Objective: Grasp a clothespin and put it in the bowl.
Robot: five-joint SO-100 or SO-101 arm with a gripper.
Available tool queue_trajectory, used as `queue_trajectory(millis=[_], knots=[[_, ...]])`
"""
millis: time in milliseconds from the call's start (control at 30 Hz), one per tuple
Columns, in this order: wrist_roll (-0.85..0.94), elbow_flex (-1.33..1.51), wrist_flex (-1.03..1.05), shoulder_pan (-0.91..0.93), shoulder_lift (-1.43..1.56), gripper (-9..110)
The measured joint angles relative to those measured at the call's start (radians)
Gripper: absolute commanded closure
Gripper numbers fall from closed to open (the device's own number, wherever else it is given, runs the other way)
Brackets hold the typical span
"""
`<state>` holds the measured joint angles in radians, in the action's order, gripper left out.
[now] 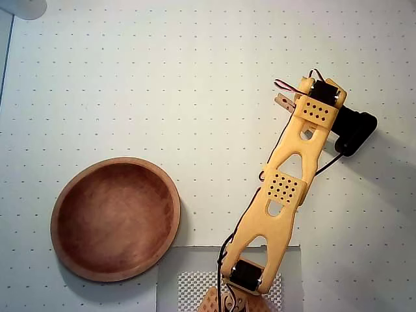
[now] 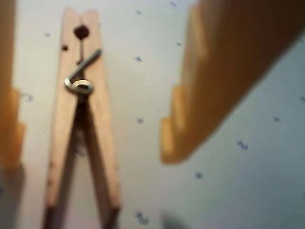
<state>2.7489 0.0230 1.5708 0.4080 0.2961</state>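
The bowl sits empty near the desk's front-left edge in the overhead view. The gripper is partly open and holds nothing, its fingers either side of the clothespin — which lies flat toward the desk's right side, well apart from the bowl. It looks light, stiff and easily skidded (bare wood); closing across both prongs just below the spring should hold best.

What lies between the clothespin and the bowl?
Only bare dotted mat separates the clothespin from the bowl, as the overhead view shows.
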Motion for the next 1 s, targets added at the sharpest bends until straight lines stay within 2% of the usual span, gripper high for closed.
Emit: queue_trajectory(millis=[233, 1000], knots=[[-0.06, 0.0, 0.0, -0.02, 0.0, 83], [-0.063, -0.052, 0.003, -0.012, -0.052, 83]])
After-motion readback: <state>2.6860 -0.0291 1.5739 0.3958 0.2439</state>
